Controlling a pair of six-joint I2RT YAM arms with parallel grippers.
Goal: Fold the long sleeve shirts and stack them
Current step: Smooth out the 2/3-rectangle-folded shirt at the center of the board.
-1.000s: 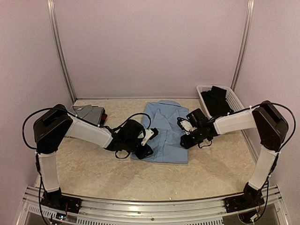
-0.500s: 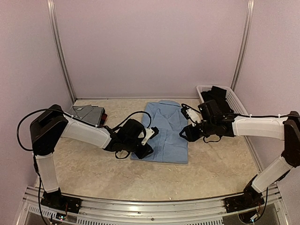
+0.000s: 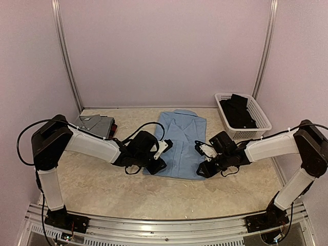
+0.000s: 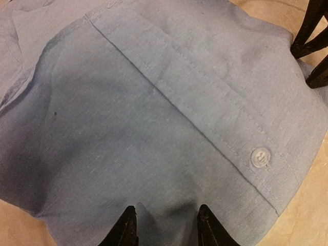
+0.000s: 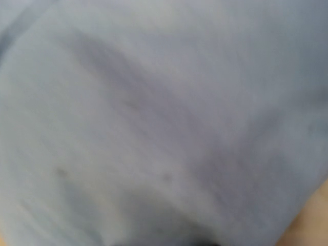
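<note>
The light blue shirt (image 3: 180, 141) lies folded flat in the middle of the table, collar at the back. My left gripper (image 3: 160, 158) is at its near left edge. In the left wrist view it (image 4: 166, 221) is open, tips resting on the blue cloth (image 4: 154, 102) with nothing between them. My right gripper (image 3: 202, 167) is at the shirt's near right corner. Its two fingers (image 4: 305, 31) show apart in the left wrist view. The right wrist view is a blur of blue cloth (image 5: 164, 113). The grey shirt (image 3: 95, 124) lies folded at the back left on the red-and-black plaid one (image 3: 113, 128).
A white mesh basket (image 3: 259, 114) holding dark cloth (image 3: 237, 111) stands at the back right, close behind my right arm. The walls close in the table on three sides.
My right gripper left the shirt's right edge, swung toward the basket, then came down to the shirt's near right corner. My left gripper has barely moved.
</note>
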